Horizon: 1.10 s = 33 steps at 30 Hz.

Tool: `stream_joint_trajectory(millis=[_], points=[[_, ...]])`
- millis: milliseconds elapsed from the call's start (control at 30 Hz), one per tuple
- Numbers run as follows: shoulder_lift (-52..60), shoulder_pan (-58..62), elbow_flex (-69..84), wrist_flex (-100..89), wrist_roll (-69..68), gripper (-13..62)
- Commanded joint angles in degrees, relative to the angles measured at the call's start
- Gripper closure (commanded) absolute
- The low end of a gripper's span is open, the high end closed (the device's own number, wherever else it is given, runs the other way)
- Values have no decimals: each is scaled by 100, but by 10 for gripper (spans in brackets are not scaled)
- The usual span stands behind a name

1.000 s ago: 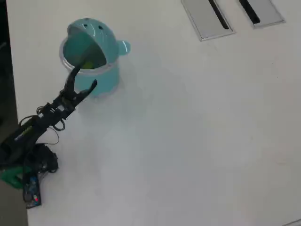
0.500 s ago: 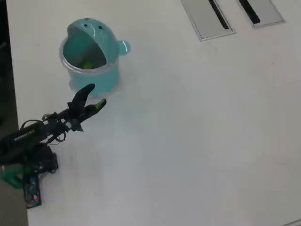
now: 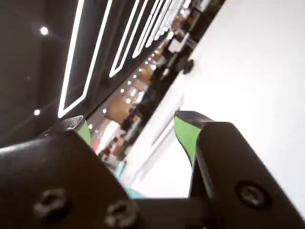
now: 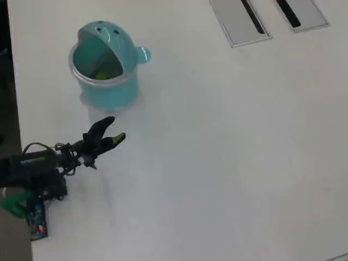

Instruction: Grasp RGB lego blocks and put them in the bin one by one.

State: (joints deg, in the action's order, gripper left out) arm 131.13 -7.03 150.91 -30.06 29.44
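Since a second ago the hand (image 4: 114,130) has drawn back from the mouth of the bin (image 4: 109,92): in the overhead view its tips were then over the rim, and now they hang over bare desk (image 4: 228,152) just below the bin, clear of it. I judge a drop has just been made and the arm is retreating toward its base. Inside the bin a lime green lego block (image 4: 101,74) shows against the teal floor; red and blue blocks are not to be seen anywhere on the desk around the bin, and whether they lie deeper in the tub I cannot tell. The bin's domed lid stands flipped up at its far side, the tub upright.

From the wrist view the hand (image 3: 138,125) points out across the white desk, away from the bin, toward a dark background with lights. Its two green-padded fingers (image 3: 187,132) stand well apart, with nothing between them and nothing touching them: it is open and empty.
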Motion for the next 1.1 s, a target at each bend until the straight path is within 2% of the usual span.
stream_joint_trajectory(millis=[0, 467, 967, 1067], points=[[387, 9, -158, -729, -18, 162], [360, 563, 1213, -1406, -1116, 162], [360, 527, 2927, -2276, -1125, 160], [360, 545, 3076, -2215, -1134, 139]])
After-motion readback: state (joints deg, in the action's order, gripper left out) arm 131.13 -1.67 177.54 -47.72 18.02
